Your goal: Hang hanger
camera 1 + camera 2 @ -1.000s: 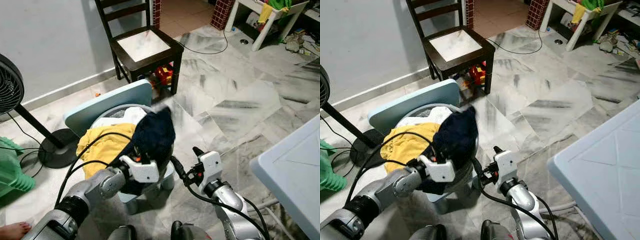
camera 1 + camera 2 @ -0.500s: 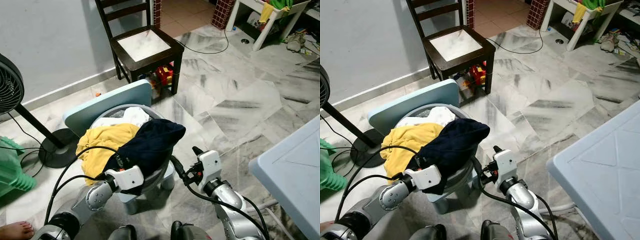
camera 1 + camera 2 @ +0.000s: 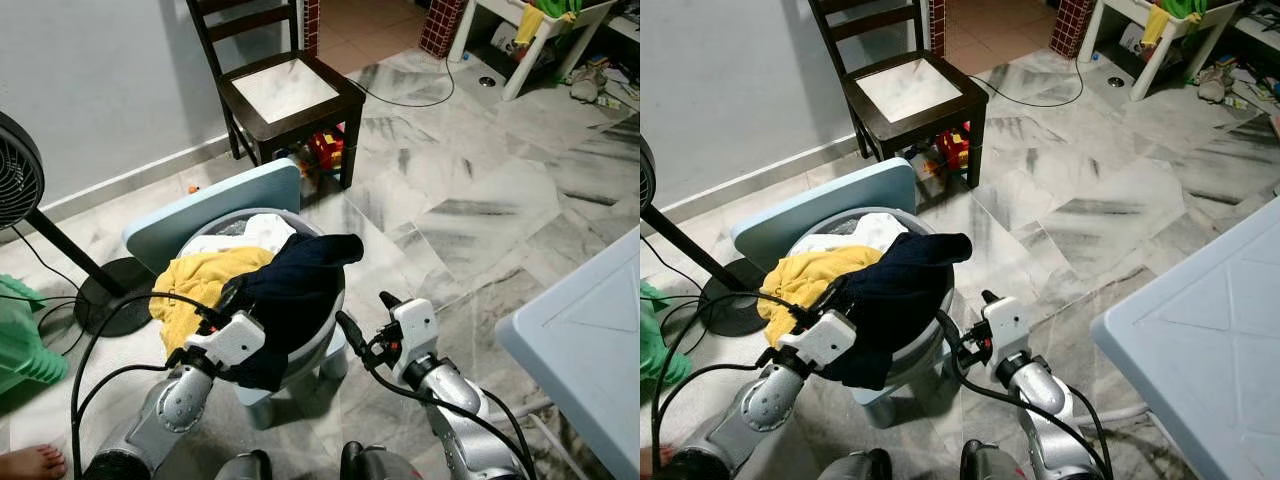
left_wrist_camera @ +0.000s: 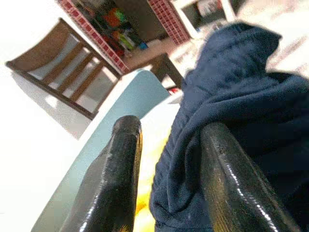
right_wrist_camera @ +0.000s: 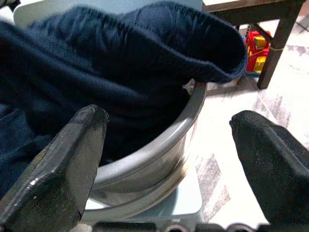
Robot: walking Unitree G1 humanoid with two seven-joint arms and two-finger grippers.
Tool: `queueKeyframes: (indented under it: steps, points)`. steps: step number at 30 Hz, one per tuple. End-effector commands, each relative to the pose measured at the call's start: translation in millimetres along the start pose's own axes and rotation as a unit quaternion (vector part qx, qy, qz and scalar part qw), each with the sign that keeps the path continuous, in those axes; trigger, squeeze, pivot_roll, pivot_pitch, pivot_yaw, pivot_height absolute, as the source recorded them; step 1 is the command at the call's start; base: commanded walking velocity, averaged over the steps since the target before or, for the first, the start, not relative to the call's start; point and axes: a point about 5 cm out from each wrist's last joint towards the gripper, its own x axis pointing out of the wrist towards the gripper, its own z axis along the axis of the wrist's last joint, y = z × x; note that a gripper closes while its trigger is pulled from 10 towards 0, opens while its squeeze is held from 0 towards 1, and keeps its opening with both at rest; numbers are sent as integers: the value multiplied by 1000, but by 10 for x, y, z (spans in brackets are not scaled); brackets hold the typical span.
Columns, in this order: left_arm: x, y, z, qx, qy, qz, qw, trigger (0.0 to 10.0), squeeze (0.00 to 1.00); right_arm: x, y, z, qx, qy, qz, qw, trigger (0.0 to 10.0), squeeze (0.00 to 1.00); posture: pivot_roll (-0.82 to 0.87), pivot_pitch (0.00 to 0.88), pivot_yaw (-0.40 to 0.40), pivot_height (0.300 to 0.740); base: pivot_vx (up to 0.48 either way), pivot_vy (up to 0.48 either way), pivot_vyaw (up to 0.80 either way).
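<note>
A grey basin [image 3: 322, 348] stands on a pale blue stool, piled with laundry. A navy garment [image 3: 295, 285] is draped over its near rim, beside a yellow garment [image 3: 205, 280] and a white one [image 3: 250, 235]. My left gripper [image 3: 222, 305] is at the basin's near left side, against the navy cloth. In the left wrist view the left gripper [image 4: 171, 125] is open, with the navy cloth lying behind one finger. My right gripper [image 3: 365, 315] hovers low at the basin's right side, and in its wrist view [image 5: 169, 116] it is wide open, facing the rim [image 5: 159, 150].
A pale blue board [image 3: 215, 210] leans behind the basin. A dark wooden chair [image 3: 285, 90] stands against the wall, with toys under it. A fan [image 3: 20, 180] and its base [image 3: 115, 295] are at left, a pale blue tabletop [image 3: 590, 340] at right. A person's foot [image 3: 30, 462] is near left.
The navy garment, held up above the basin a second ago, now lies draped over the rim. My left arm has risen a little and moved to the left. The right arm has barely moved.
</note>
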Motion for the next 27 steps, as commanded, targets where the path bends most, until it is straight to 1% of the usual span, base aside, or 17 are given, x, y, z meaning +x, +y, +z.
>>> queueKeyframes:
  steps: [1, 2, 3, 5, 6, 7, 9, 13, 15, 17, 18, 19, 20, 21, 23, 26, 27]
  points:
    - [-33, 23, 27, -15, -7, 16, 1000, 10000, 1000, -22, 19, -42, -1, 6, 5, 1000, 10000, 0, 100, 227, -30, 740, 0, 0, 0]
    - [-54, 36, 9, -39, 8, 37, 999, 10000, 1000, -25, 23, -49, 0, 7, 6, 1000, 10000, 0, 100, 227, -30, 740, 0, 0, 0]
    - [-54, 36, 9, -39, 8, 37, 999, 10000, 1000, -25, 23, -49, 0, 7, 6, 1000, 10000, 0, 100, 227, -30, 740, 0, 0, 0]
    - [-102, 67, -23, -94, 32, 77, 992, 10000, 1000, -34, 37, -58, 0, 7, 7, 1000, 10000, 0, 102, 233, -30, 740, 0, 0, 0]
    - [-102, 67, -23, -94, 32, 77, 992, 10000, 1000, -34, 37, -58, 0, 7, 7, 1000, 10000, 0, 102, 233, -30, 740, 0, 0, 0]
    - [-145, 109, -57, -148, 54, 115, 981, 10000, 1000, -41, 48, -65, 0, 8, 9, 1000, 10000, 0, 105, 236, -32, 740, 0, 0, 0]
    - [-191, 147, -62, -200, 68, 142, 967, 10000, 1000, -47, 59, -74, 0, 9, 11, 1000, 10000, 0, 109, 241, -35, 740, 0, 0, 0]
    - [-233, 159, -56, -229, 72, 151, 959, 10000, 1000, -48, 74, -86, 0, 11, 17, 1000, 10000, 0, 117, 244, -39, 740, 0, 0, 0]
    - [-253, 165, -43, -231, 70, 151, 959, 10000, 1000, -41, 77, -86, -1, 12, 19, 1000, 10000, 0, 118, 247, -40, 740, 0, 0, 0]
    - [-282, 174, -35, -252, 73, 160, 952, 10000, 1000, -32, 76, -79, -2, 11, 20, 1000, 10000, 0, 121, 248, -43, 740, 0, 0, 0]
    - [-319, 177, -49, -291, 87, 170, 937, 10000, 1000, -24, 74, -73, -2, 11, 21, 1000, 10000, 0, 125, 250, -44, 740, 0, 0, 0]
    - [-319, 177, -49, -291, 87, 170, 937, 10000, 1000, -24, 74, -73, -2, 11, 21, 1000, 10000, 0, 125, 250, -44, 740, 0, 0, 0]
    - [-336, 171, -66, -317, 96, 176, 927, 10000, 1000, -21, 73, -70, -2, 11, 21, 1000, 10000, 0, 125, 250, -44, 740, 0, 0, 0]
    - [-366, 156, -94, -357, 109, 177, 911, 10000, 1000, -18, 75, -68, -3, 11, 22, 1000, 10000, 0, 129, 252, -44, 740, 0, 0, 0]
    - [-375, 128, -113, -387, 116, 170, 899, 10000, 1000, -15, 79, -67, -3, 11, 23, 1000, 10000, 0, 129, 254, -44, 740, 0, 0, 0]
    - [-348, 85, -106, -393, 119, 149, 900, 10000, 1000, -16, 91, -68, -3, 10, 26, 1000, 10000, 0, 128, 256, -43, 740, 0, 0, 0]
    - [-333, 65, -91, -388, 121, 137, 903, 10000, 1000, -19, 93, -69, -3, 10, 26, 1000, 10000, 0, 126, 257, -43, 740, 0, 0, 0]
